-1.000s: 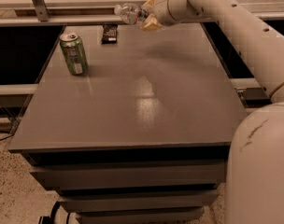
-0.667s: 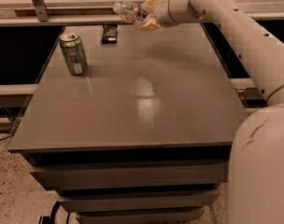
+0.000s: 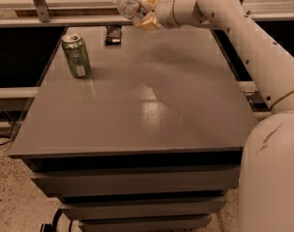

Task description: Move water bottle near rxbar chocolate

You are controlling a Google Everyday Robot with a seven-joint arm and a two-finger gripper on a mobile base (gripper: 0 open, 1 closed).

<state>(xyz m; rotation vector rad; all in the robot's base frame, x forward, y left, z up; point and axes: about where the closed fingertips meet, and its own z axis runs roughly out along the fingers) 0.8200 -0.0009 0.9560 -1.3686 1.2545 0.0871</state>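
Note:
My gripper (image 3: 146, 14) is shut on the water bottle (image 3: 127, 6), a clear ribbed plastic bottle. It holds the bottle on its side in the air above the table's far edge, the cap end pointing left. The rxbar chocolate (image 3: 113, 34), a small flat bar in a dark wrapper, lies on the grey table (image 3: 147, 105) at the far edge, just below and left of the held bottle. The bottle hangs above the bar and does not touch it.
A green drink can (image 3: 77, 55) stands upright at the table's far left, left of the bar. My white arm (image 3: 243, 37) reaches in from the right. A light shelf and a metal post (image 3: 38, 1) stand behind the table.
The gripper with the bottle has moved slightly left and up, closer over the dark bar. The can and the bar have not moved.

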